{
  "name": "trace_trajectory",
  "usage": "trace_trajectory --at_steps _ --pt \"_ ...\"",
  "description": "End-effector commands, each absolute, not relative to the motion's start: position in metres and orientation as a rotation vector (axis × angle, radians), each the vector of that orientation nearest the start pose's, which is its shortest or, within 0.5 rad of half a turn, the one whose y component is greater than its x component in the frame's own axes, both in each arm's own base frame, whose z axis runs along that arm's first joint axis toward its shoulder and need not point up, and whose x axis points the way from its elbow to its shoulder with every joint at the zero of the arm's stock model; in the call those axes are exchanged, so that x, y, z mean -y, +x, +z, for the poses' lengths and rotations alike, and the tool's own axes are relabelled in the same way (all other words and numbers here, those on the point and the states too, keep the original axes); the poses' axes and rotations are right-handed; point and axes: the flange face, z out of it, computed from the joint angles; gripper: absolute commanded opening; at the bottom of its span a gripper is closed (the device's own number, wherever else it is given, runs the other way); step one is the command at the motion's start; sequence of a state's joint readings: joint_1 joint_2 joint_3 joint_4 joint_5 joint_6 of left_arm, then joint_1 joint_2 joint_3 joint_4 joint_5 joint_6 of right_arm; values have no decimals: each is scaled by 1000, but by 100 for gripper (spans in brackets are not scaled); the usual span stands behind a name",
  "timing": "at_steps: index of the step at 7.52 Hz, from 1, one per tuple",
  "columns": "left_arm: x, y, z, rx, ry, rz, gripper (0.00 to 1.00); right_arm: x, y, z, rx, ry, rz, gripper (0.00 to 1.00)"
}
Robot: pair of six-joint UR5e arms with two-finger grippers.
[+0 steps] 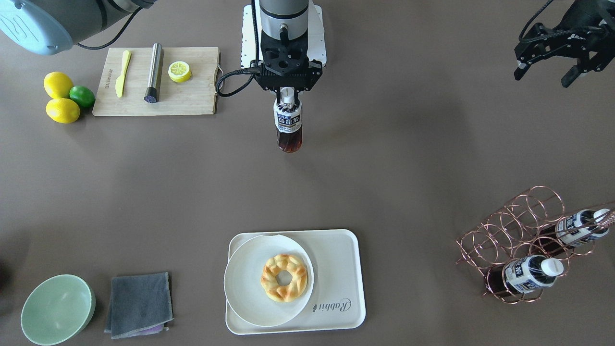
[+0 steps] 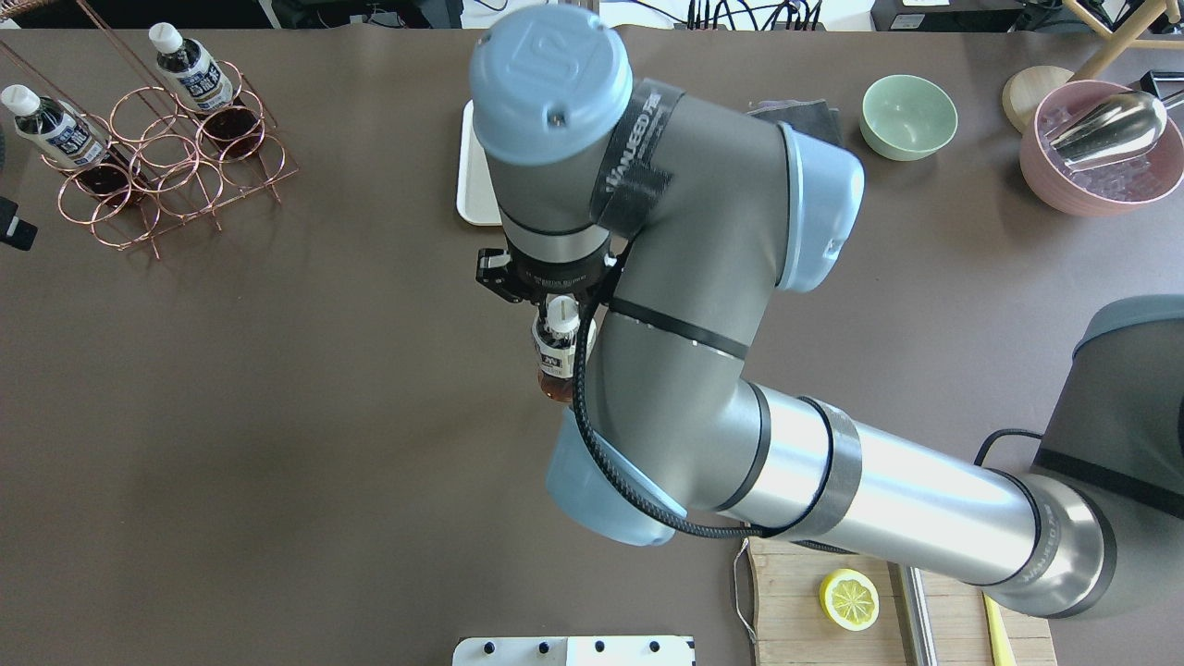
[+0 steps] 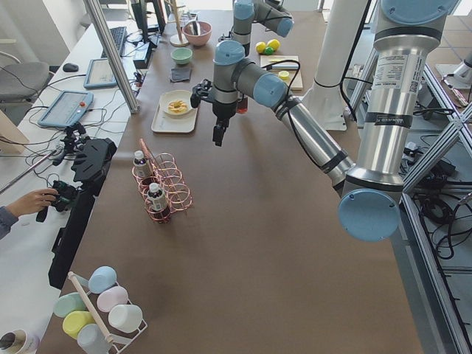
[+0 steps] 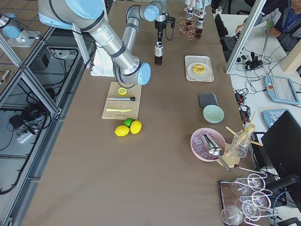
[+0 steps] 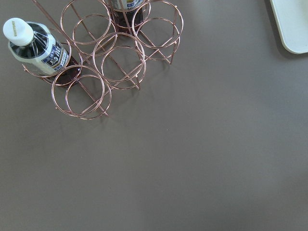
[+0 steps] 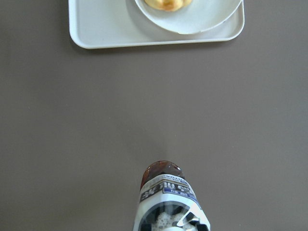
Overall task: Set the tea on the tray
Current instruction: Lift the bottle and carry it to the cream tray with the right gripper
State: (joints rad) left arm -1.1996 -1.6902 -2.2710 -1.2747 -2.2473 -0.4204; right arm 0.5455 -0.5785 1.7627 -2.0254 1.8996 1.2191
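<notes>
Q. Tea (image 6: 167, 190), nearest the right wrist camera: status?
A. Right end effector (image 1: 287, 98) is closed on the tea's top end, and the tea hangs upright over bare tabletop (image 1: 408, 158). By my reading, pickup is done and transfer and release remain. Tray (image 1: 336, 269) lies ahead of that end effector, well apart.
Q. Counts?
A. Tea: three. One is held and two sit in the wire rack (image 1: 516, 230), toward the robot's left. Tray: one. Left end effector (image 1: 545, 77): fingers spread, empty.

Tea (image 1: 289, 123) upright, held at top; cream tray (image 1: 338, 267) well apart.
</notes>
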Motion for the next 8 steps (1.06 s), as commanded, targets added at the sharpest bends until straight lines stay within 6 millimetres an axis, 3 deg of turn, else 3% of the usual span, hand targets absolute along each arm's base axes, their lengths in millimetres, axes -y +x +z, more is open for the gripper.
trace_trajectory --at_steps 1,2,3,4,6,7,8 --pt "439 95 315 -802 209 129 97 502 -450 -30 797 22 86 0" --pt "440 95 317 -800 205 127 97 555 -465 -54 790 29 115 0" --pt "440 94 319 -799 201 124 97 604 -477 -61 808 39 142 0" --pt "436 92 319 -801 202 122 97 649 -490 -51 820 31 162 0" --pt "432 89 325 -796 192 118 97 708 -505 -35 832 52 198 0" --pt "429 84 332 -790 183 107 97 727 -519 -12 848 69 200 0" --pt "426 74 335 -789 194 91 97 735 -524 -8 851 79 218 0"
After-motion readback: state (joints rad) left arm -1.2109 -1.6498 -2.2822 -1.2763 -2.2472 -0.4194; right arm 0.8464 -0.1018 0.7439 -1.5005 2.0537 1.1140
